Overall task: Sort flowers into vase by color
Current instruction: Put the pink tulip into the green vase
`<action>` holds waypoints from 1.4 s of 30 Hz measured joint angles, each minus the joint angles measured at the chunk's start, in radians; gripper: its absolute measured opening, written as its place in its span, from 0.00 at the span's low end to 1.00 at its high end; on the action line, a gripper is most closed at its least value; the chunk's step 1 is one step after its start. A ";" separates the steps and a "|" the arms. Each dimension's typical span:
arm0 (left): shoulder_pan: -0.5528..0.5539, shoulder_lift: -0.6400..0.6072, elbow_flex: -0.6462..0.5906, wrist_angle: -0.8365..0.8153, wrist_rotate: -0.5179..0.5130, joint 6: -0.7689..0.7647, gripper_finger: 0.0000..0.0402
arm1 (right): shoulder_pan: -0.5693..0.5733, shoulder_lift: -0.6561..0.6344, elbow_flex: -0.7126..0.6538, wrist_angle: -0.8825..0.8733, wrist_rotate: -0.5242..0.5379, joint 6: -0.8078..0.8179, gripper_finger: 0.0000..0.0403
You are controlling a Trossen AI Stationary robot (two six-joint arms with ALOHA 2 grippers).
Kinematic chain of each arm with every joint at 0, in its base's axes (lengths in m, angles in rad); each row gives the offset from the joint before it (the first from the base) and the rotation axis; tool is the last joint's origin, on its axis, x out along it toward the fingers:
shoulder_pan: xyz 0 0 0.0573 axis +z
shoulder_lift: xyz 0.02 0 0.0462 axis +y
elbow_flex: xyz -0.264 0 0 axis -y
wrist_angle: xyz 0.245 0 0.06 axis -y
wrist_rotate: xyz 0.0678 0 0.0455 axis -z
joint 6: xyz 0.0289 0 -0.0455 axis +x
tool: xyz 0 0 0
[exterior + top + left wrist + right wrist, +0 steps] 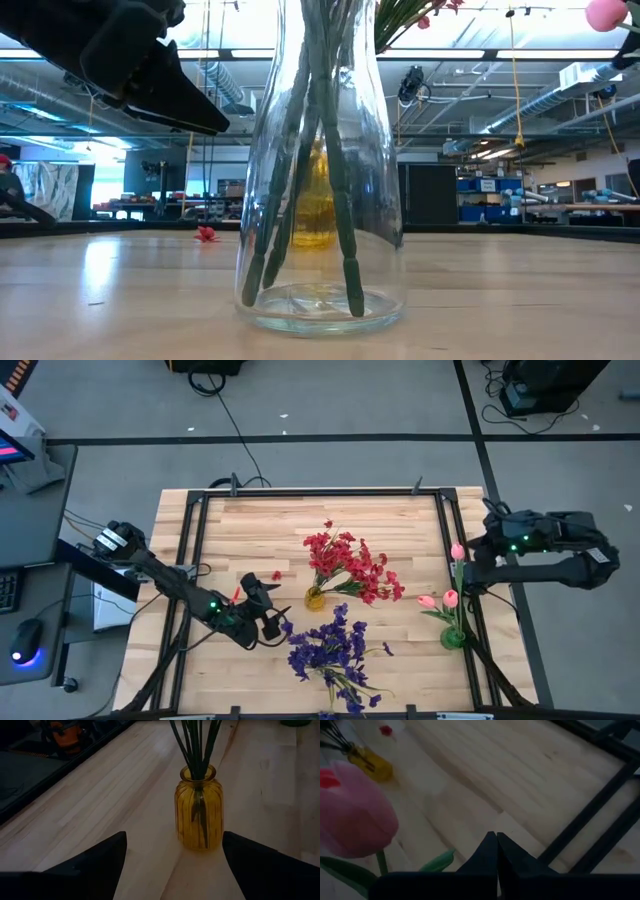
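Three vases stand filled on the wooden table (pixel 250 530): red flowers (pixel 348 565) in the yellow vase (pixel 315 598), purple flowers (pixel 328 648) in the clear vase (pixel 320 200), and pink tulips (pixel 440 600) in the green vase (pixel 453 637). Right gripper (pixel 462 575) sits at the table's right edge, its fingers pressed together as its wrist view shows, with one tall pink tulip bud (pixel 355 810) close beside it. Whether a stem is pinched between those fingers cannot be told; none is visible at the tips. The green vase lies just past this gripper toward the table's near edge, the tulip stems rising roughly upright from it, so the right arm is clearly the nearer one for any pink stem. Left gripper (pixel 272 618) holds its fingers (pixel 90 865) spread wide and empty, low over the table, with the yellow vase directly ahead of it and the clear vase just beside it. A loose red bloom (pixel 277 574) lies on the boards near the left gripper, away from the yellow vase. Judgement: sorting looks nearly complete; that stray red piece, if wanted, falls to the left arm.
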 joint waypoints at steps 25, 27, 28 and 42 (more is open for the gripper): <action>0.000 0.000 0.000 -0.001 0.000 0.002 0.83 | 0.000 -0.066 -0.137 0.110 -0.229 0.053 0.00; 0.000 0.000 0.000 0.002 0.000 0.002 0.83 | 0.000 -0.066 -0.141 0.114 -0.239 0.048 0.00; 0.000 0.000 0.000 0.001 0.000 0.002 0.83 | 0.000 -0.066 -0.142 0.114 -0.247 0.046 0.00; 0.000 0.000 0.000 -0.013 0.000 0.003 0.83 | 0.000 -0.074 -0.077 0.105 -0.427 0.019 0.00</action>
